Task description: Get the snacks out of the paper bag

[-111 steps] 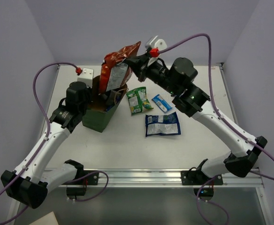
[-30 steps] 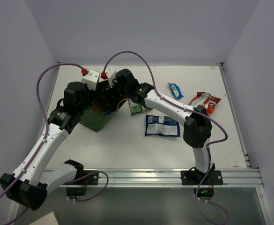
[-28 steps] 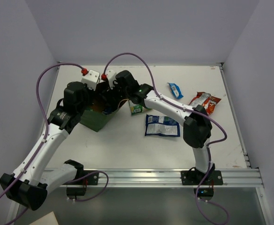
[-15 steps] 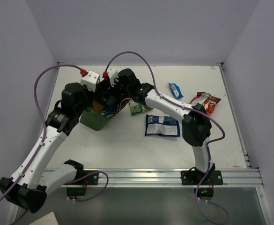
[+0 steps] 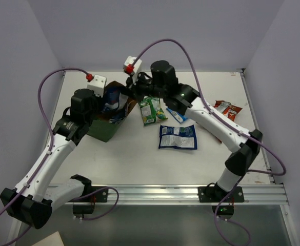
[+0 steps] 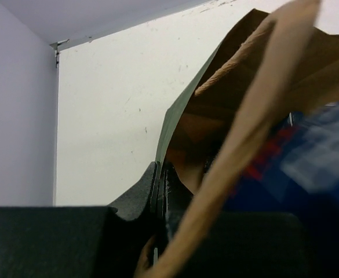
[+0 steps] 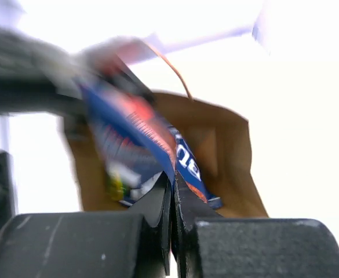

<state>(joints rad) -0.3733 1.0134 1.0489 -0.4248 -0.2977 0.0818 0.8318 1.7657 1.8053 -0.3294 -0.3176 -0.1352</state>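
Observation:
The dark green paper bag [image 5: 107, 128] stands at the left of the table, its brown inside showing in the left wrist view [image 6: 239, 98]. My left gripper [image 6: 160, 179] is shut on the bag's side wall. My right gripper [image 5: 126, 96] is shut on a blue-and-white packet [image 5: 113, 100] and holds it above the bag's mouth; the packet shows blurred in the right wrist view [image 7: 140, 139]. On the table lie a green packet [image 5: 152, 109], a blue-and-white packet [image 5: 177, 136], a small blue bar [image 5: 175, 117] partly under my right arm, and the red-orange chip bag [image 5: 230, 110].
A tan loop handle [image 6: 256, 127] crosses the left wrist view. Purple cables arc over both arms. The side walls stand close on the left and right. A metal rail [image 5: 155, 192] runs along the near edge.
My right gripper has come up out of the bag with the blue-and-white packet in it. The right arm has swung up and to the right. The left gripper keeps its hold on the bag wall.

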